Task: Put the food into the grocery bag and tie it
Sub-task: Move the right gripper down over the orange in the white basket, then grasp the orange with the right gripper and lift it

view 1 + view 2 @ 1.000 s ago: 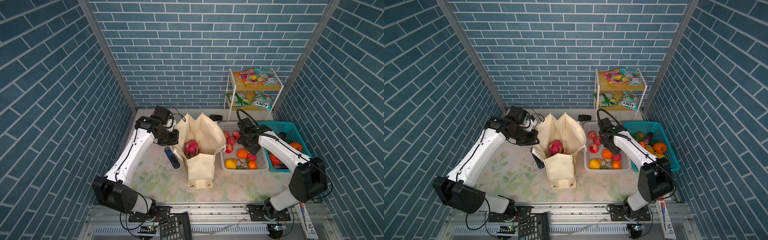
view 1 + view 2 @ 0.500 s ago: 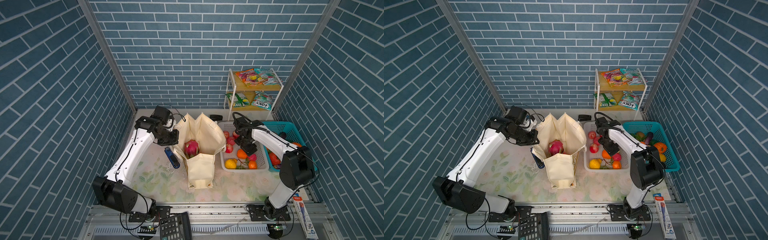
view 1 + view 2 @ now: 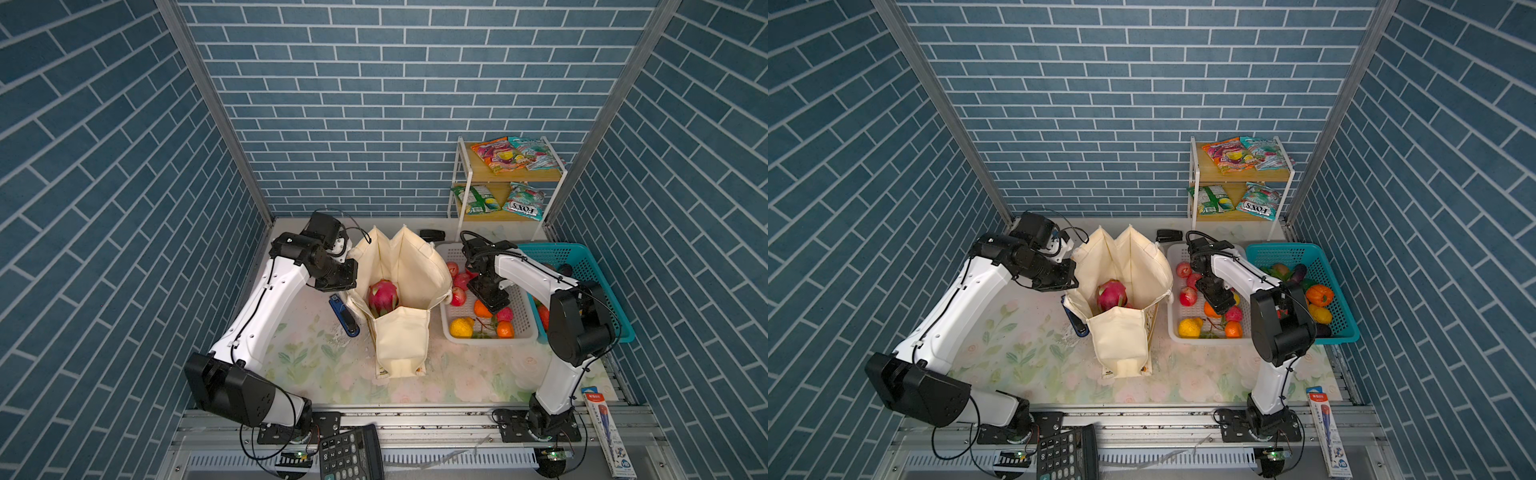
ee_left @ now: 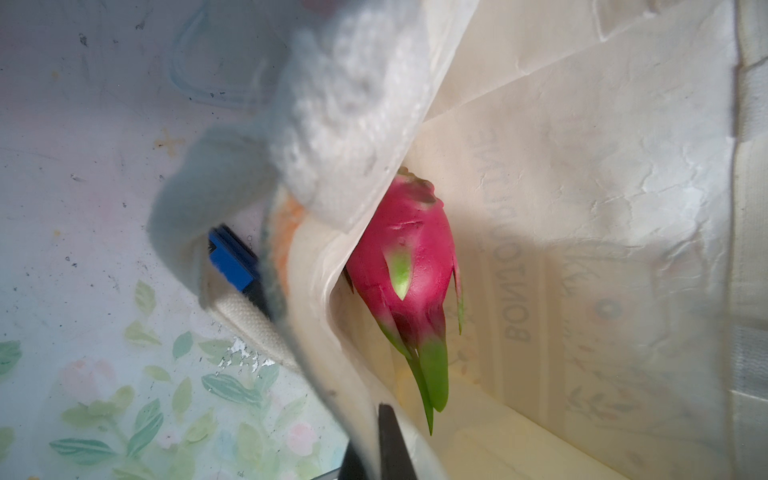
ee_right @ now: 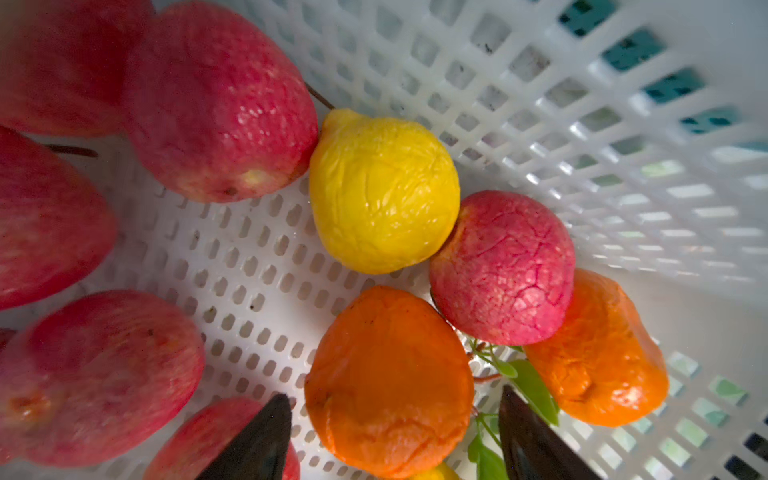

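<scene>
L hand (image 3: pixel 347 286): shut tight, pinching the left rim of the bag (image 3: pixel 401 340); holds the mouth spread.
Blue item (image 3: pixel 343 314): flat on table (image 3: pixel 316 361), just beside bag's left side; not food.
Bag: upright mid table, mouth wide open, handles untied.
Dragon fruit (image 3: pixel 383 297): down inside bag. Done.
White basket (image 3: pixel 490 340): on table btwn bag and teal basket (image 3: pixel 561 254); apples, lemons + the round orange fruit inside.
Near orange (image 5: pixel 388 353): on basket floor, touching a pink-red fruit; likely next pick.
2nd orange (image 5: pixel 598 357): just past that pink-red fruit, by basket wall.
R hand (image 5: pixel 394 395): low in white basket, spread wide, one finger each side of near orange w/ gaps both sides; holding nothing.
Teal basket: at table's right edge, mixed produce; can't tell if any is needed.
Shelf (image 3: pixel 519 176): back right corner; orange-pink pkt (image 3: pixel 496 154) + teal pkt (image 3: pixel 538 153) flat on top tier, untouched. Two more pkts on the tier below.
Done so far: 1 item bagged.
Left: oranges, both pkts, then tie handles. That's most of the job, est.
Stage: early; R hand looks set to close on near orange.
</scene>
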Robot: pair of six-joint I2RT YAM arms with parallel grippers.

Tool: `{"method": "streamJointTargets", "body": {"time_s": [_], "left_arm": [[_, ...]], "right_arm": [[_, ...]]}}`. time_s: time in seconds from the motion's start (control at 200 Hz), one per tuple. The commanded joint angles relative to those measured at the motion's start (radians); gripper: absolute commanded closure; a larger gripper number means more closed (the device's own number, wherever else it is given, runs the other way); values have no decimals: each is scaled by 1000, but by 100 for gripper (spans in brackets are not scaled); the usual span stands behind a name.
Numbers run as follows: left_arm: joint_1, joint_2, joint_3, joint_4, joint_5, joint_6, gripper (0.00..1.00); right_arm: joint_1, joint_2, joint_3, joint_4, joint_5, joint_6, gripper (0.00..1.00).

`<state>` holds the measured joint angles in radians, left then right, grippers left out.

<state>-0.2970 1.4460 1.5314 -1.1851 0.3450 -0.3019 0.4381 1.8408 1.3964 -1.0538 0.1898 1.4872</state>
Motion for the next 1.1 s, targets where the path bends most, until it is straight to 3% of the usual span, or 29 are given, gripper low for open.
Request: {"method": "streamJointTargets", "body": {"time_s": [0.0,0.325,0.425,0.56,0.71,0.975,1.09], "left_arm": [[-7,14,21,-15,-1,5,98],[-7,8,15,-7,1,1,98],[-7,8,12,-5,1,1,98],[-7,6,7,-1,1,0,98],[-7,13,22,-2,8,0,98],[-7,-3,5,26,-2,-16,98],[-7,-10,-6,30,-7,-19,98]], "right_arm": [[-4,38,-20,-8,-1,56,22],[-4,42,-61,40,13,56,29],[-4,5,-97,83,10,40,39],[-4,-75,-153,176,1,-19,59],[-4,-164,-140,237,-50,-225,62],[-2,-308,60,208,-90,-610,61],[2,-420,100,330,-92,-815,64]]}}
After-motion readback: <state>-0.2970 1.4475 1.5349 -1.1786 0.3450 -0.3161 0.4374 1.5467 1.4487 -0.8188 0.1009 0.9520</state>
